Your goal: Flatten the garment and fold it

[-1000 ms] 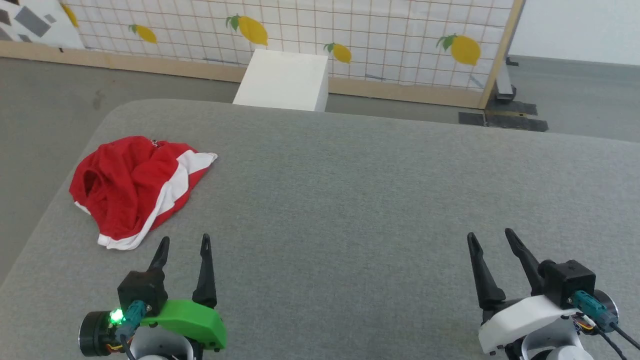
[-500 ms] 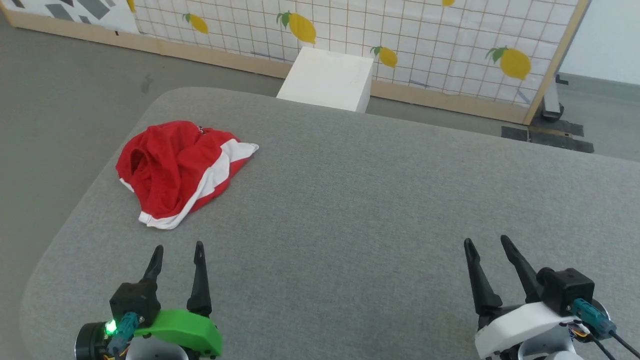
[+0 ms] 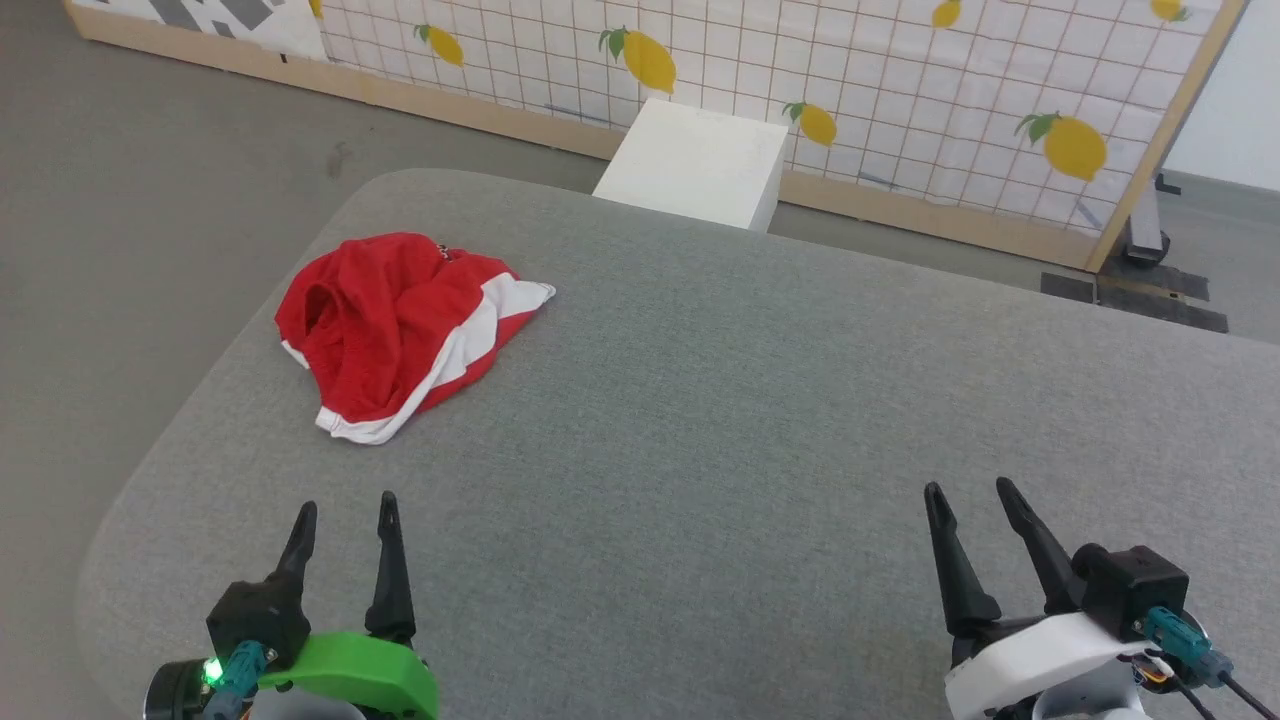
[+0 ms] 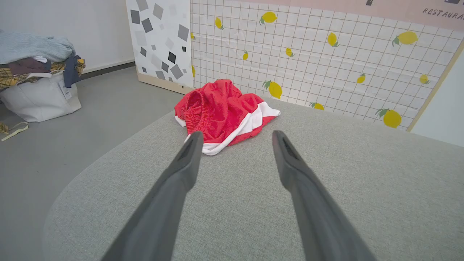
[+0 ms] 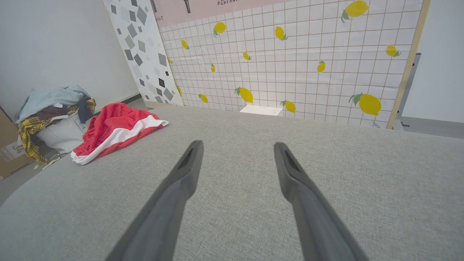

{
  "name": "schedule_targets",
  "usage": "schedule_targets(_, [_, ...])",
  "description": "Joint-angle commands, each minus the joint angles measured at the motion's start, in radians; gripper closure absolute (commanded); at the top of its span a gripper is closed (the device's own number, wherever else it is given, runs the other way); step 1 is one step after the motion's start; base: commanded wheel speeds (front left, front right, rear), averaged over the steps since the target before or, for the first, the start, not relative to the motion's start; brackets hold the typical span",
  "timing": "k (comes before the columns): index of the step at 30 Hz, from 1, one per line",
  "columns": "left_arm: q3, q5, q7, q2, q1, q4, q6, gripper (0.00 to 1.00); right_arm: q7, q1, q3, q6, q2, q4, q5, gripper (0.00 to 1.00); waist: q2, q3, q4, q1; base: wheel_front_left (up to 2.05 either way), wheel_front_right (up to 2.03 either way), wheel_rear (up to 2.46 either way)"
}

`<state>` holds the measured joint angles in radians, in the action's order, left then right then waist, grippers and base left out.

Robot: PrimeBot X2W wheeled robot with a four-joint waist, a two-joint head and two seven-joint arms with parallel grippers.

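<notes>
On one table [image 3: 720, 400], one crumpled garment [image 3: 400, 320]; left gripper [image 3: 347, 500], right gripper [image 3: 968, 485], both jaws wide.

- Left hand [image 3: 346, 503]: two long, thin black fingers [image 3: 391, 580], a black block [image 3: 258, 620], a bright green shell [image 3: 350, 675], a small lit green light [image 3: 212, 670].
- Right hand [image 3: 968, 488]: like black fingers, white shell [image 3: 1030, 655], teal plug [image 3: 1175, 625], black cable [image 3: 1240, 685].
</notes>
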<state>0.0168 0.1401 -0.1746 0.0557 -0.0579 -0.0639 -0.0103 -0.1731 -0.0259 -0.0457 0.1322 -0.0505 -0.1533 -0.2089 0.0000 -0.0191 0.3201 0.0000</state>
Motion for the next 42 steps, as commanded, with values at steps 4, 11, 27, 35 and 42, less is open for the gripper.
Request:
schedule_targets(4, [0.002, 0.008, -0.017, -0.004, -0.019, -0.011, -0.002, 0.00, -0.018, -0.018, -0.005, -0.001, 0.000, -0.014, -0.020, 0.00, 0.0000, -0.002, 0.018, 0.0000, 0.00, 0.00, 0.00])
schedule_targets(11, [0.002, 0.018, -0.032, -0.004, -0.024, -0.019, -0.004, 0.00, -0.033, -0.021, -0.009, -0.001, 0.000, -0.026, -0.032, 0.00, 0.0000, -0.002, 0.042, 0.0000, 0.00, 0.00, 0.00])
schedule_targets(27, [0.006, 0.031, -0.065, -0.004, -0.039, -0.040, -0.009, 0.00, -0.066, -0.027, -0.005, -0.001, 0.000, -0.060, -0.010, 0.00, 0.0000, -0.003, 0.095, 0.0000, 0.00, 0.00, 0.00])
schedule_targets(35, [0.004, 0.013, -0.081, 0.000, -0.043, -0.048, -0.023, 0.00, -0.083, -0.026, -0.009, -0.001, 0.000, -0.072, -0.020, 0.00, 0.0000, 0.001, 0.119, 0.0000, 0.00, 0.00, 0.00])
schedule_targets(42, [0.001, 0.005, -0.087, 0.002, -0.038, -0.050, -0.029, 0.00, -0.089, -0.020, -0.008, -0.002, 0.000, -0.079, -0.021, 0.00, 0.0000, 0.010, 0.123, 0.0000, 0.00, 0.00, 0.00])
